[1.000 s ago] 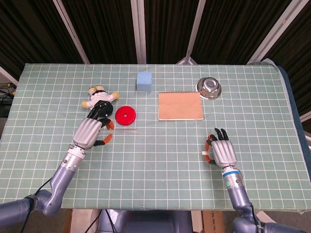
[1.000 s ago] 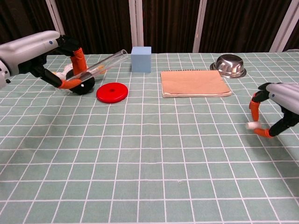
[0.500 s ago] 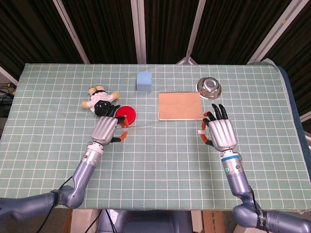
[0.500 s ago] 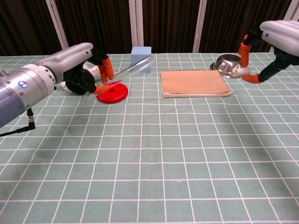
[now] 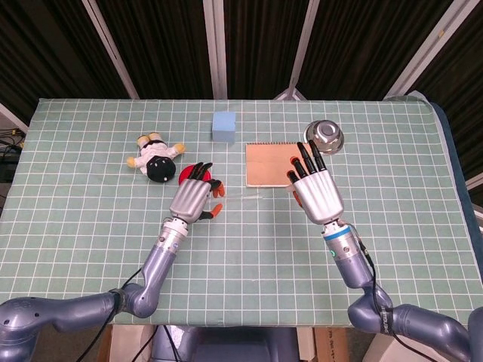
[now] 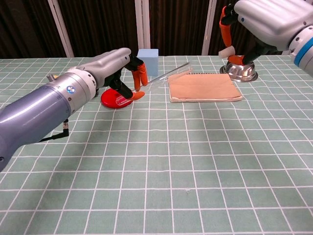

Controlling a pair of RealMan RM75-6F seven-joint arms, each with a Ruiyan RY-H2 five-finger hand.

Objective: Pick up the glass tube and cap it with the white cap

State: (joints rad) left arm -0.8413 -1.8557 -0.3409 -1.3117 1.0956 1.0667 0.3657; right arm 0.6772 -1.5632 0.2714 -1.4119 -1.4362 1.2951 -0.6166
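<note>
— Where is the clear, slender glass tube?
— Pinched in the left hand, lifted off the green checked cloth, its long axis rising toward the right hand.
— That one?
— It holds the small white cap between orange fingertips.
— Behind?
— A flat red disc, tan spiral notepad, steel bowl, blue foam cube.

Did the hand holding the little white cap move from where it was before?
Yes. The right hand with the white cap rose from the table and went forward and inward, now up by the metal bowl.
</note>
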